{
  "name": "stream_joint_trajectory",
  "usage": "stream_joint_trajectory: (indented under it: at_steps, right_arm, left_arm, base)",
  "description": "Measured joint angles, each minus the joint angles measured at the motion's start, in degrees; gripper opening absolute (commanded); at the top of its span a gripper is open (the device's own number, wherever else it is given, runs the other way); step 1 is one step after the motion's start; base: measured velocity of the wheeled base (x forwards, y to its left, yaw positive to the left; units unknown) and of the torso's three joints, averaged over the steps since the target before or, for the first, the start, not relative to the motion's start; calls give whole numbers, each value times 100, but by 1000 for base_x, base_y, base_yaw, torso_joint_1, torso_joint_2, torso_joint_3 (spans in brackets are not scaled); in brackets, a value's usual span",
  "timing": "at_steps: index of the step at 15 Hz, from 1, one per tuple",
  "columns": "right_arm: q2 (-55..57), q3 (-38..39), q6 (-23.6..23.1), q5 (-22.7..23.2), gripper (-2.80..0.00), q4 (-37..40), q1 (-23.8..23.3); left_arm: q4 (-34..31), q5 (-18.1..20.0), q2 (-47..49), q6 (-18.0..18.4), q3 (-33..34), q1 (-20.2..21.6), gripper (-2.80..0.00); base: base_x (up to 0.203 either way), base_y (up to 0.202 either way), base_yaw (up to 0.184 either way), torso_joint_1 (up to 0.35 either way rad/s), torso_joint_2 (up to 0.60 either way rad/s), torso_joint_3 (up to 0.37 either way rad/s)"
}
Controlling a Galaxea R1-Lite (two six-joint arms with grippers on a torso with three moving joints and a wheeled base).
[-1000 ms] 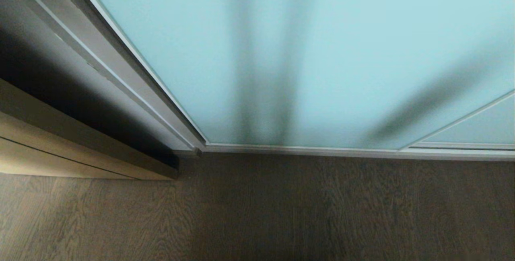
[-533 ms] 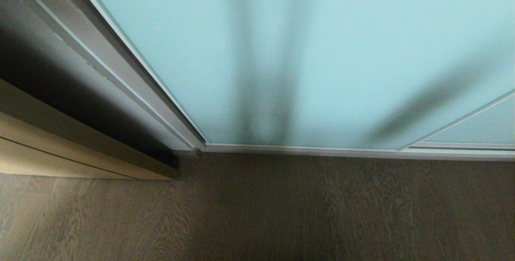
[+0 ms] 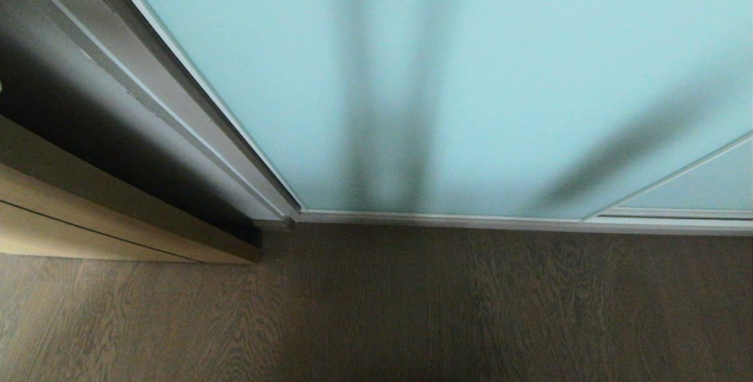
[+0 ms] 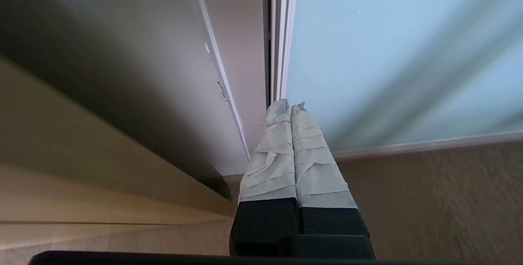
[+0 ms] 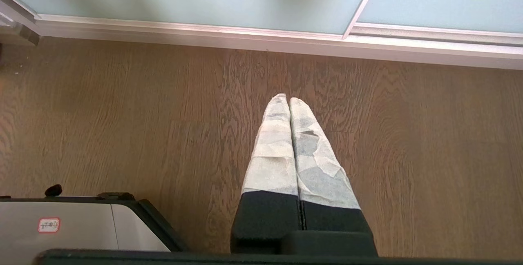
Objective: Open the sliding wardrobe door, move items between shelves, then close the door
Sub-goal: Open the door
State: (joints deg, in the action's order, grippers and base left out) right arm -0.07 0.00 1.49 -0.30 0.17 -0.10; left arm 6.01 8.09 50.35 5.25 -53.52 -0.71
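The sliding wardrobe door (image 3: 482, 76) fills the upper centre and upper right of the head view. It stands upright with its long axis vertical, and its bottom rail runs level across the frame where it meets the wood floor (image 3: 412, 311). Its left frame edge slants from the upper left of the frame down to the corner at centre left. The door is shut against the grey side panel (image 3: 106, 111). A second frosted panel (image 3: 694, 185) overlaps it at the right edge. The top of the door is cut off. Dark blurred streaks show through the glass, and what lies behind them cannot be made out. A light wood door (image 3: 88, 223) occupies the lower left, and part of it is cut off.

Only the tip of the left gripper appears in the head view, at the left edge. In the left wrist view the left gripper (image 4: 291, 108) has its taped fingers pressed together, holding nothing. Its tips lie at the lower end of the door's left frame edge (image 4: 282, 52), with the glass just to the right. Contact cannot be confirmed.

In the right wrist view the right gripper (image 5: 289, 101) is likewise closed and empty. It is over the floor at frame centre, well apart from the door's bottom rail (image 5: 204, 34) along the top of the frame. A grey robot base (image 5: 81, 224) shows at lower left.
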Motion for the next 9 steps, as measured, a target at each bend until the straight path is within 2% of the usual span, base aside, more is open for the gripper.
stream_joint_trajectory:
  at_steps: [5, 9]
  right_arm:
    - [0, 0, 0, 0, -280, -2, 0]
    - [0, 0, 0, 1, -280, 1, 0]
  left_arm:
    - [101, 6, 732, 0, -378, -6, -280]
    - [746, -38, 1235, -19, -551, -9, -280]
  base:
    - [0, 0, 0, 0, 0, 0]
    - [0, 0, 0, 0, 0, 0]
